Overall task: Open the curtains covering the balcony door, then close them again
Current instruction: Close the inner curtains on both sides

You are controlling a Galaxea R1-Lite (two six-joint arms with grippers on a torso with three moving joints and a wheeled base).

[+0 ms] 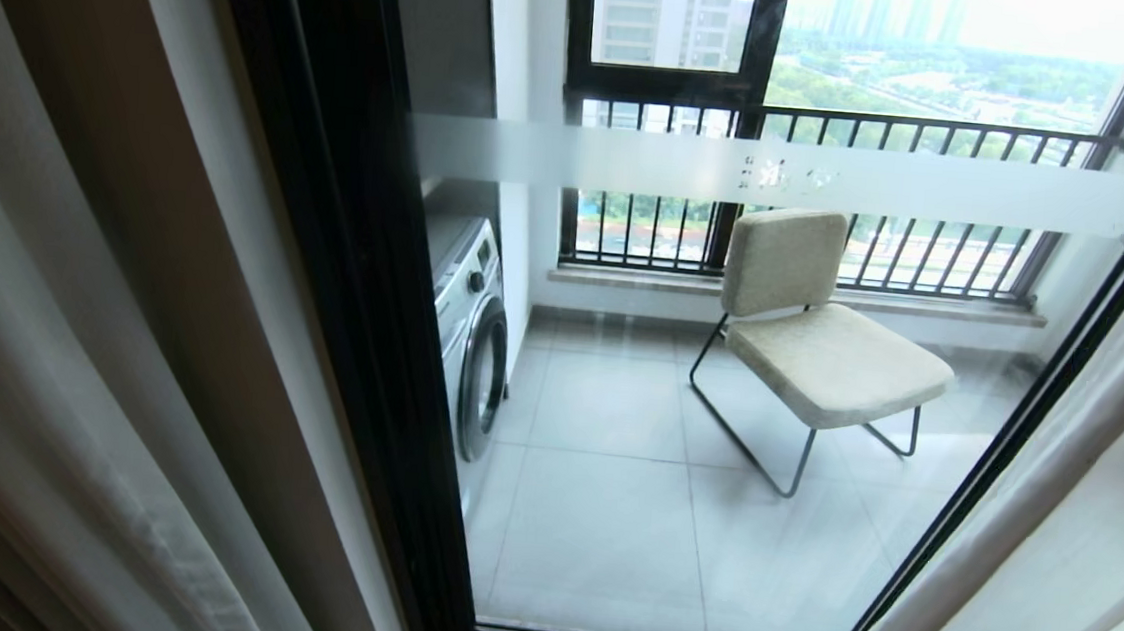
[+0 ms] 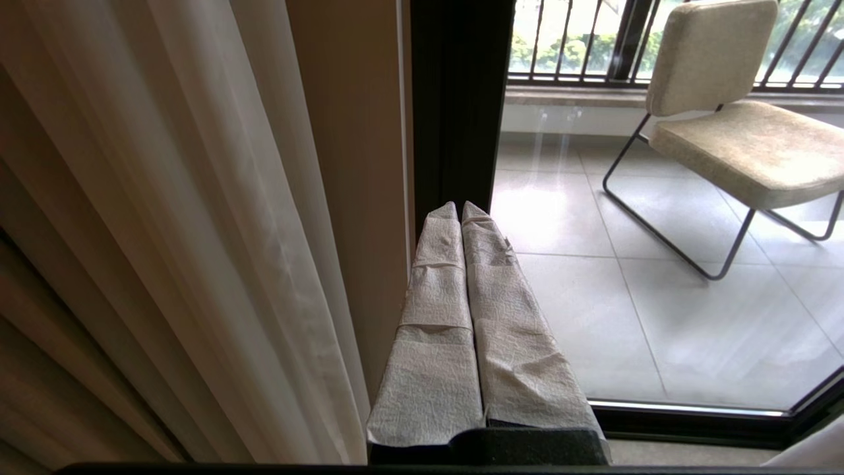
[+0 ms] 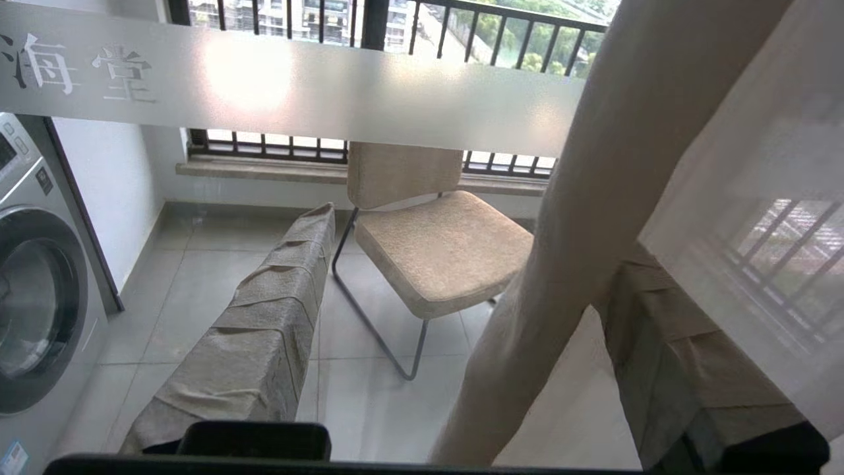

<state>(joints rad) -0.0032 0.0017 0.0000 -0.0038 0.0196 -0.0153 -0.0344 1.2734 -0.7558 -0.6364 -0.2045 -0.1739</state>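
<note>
the curtains (image 1: pixel 69 337) are hanging bunched at the left and right of the balcony door (image 1: pixel 714 418), leaving its glass uncovered. the right gripper (image 3: pixel 461 264) is standing with fingers spread wide around a curtain edge, not pinching it. the left gripper (image 2: pixel 461 211) is sitting pressed closed and empty, near the left frame.

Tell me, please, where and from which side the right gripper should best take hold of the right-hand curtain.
Probably its gathered leading edge, the narrow folded column running between the open jaws of the right gripper. Come from the room side, one finger on either face; the sheer behind looks too flat to pinch.
</note>
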